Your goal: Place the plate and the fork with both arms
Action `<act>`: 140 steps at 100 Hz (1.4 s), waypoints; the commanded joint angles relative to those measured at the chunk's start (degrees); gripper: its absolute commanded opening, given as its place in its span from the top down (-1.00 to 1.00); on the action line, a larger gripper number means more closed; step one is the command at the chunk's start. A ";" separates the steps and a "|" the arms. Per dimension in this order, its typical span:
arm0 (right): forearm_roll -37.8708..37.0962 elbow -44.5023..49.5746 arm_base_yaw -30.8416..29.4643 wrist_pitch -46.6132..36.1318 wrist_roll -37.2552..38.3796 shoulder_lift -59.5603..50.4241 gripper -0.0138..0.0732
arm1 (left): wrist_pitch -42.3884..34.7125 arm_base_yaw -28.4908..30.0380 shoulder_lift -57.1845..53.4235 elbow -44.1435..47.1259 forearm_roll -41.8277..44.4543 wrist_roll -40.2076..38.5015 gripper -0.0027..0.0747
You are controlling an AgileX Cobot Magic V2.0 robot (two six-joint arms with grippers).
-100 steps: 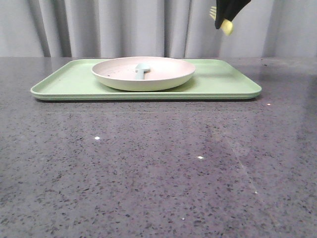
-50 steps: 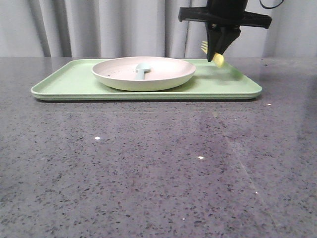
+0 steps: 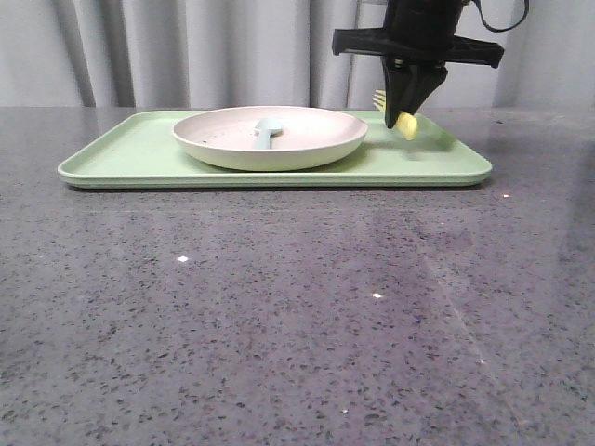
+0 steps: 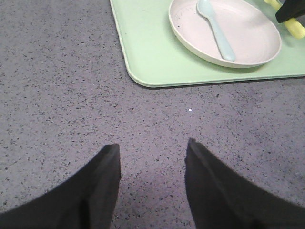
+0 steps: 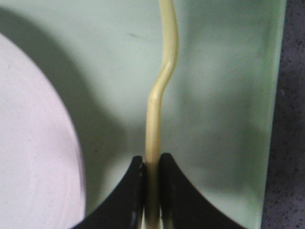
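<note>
Right pincer [image 3: 402, 119] gripped thin, wavy yellow fork [image 5: 159, 95] above smooth green tray [image 3: 130, 153]. Left pincer [image 4: 152, 155] gaped over speckled grey stone surface [image 3: 279, 307]. Pleated grey curtain [image 3: 186, 51] behind.

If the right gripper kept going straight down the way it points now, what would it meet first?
Most likely the bare green tray just right of the plate. The right gripper points down, shut on the fork, which would touch first. Exact height above the tray is unclear.

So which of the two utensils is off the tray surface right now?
The yellow fork, pinched in the right gripper above the green tray beside the plate. The pale blue spoon lies inside the plate.
</note>
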 commanded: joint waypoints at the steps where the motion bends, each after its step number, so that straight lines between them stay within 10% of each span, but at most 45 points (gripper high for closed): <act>1: -0.06 -1.35 -0.33 5.55 -0.76 -3.80 0.73 | -3.56 0.03 0.08 -1.55 -0.98 -0.38 0.12; 31: -0.06 -1.35 -0.33 5.55 -0.76 -3.80 0.20 | -3.56 0.03 0.08 -1.55 -1.20 -0.38 0.12; 67: -0.42 -1.47 -0.33 5.55 -0.76 -5.38 0.16 | -3.56 0.03 0.08 -1.55 -1.20 -0.38 0.12; 100: -1.04 -1.47 -0.33 5.50 -2.14 -10.90 0.19 | -4.24 0.03 0.08 -1.55 -1.20 -0.38 0.12; 140: -5.93 -1.29 1.95 5.55 -2.92 -20.12 0.77 | -6.98 0.03 0.08 -1.55 -1.20 -0.38 0.12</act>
